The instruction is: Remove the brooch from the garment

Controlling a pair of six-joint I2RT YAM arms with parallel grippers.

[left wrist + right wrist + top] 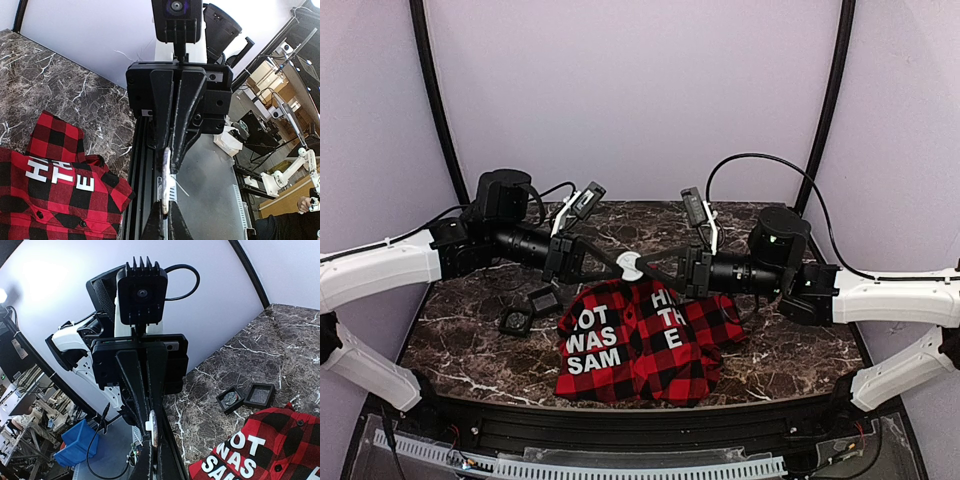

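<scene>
Dark marbled counter (460, 330) carries the garment (650, 355), lettered "OT WAS SAM" and "HI TH E". The brooch (629, 266) appears clear of it at its 12 o'clock, pinched edgewise by left jaws and right jaws alike, both nearly closed. Removal looks done; next, one side should release.

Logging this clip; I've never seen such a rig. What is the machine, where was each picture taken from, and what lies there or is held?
Two robot arms are bolted to a marble-patterned table. The wide picture comes from a fixed camera above and behind them; the other two come from a camera on each wrist, showing its own fingers. On the table lie the plaid garment and two small black square frames. Above the garment, the left hand and the right hand meet tip to tip, both apparently pinching the brooch, a small pale disc, off the cloth.
</scene>
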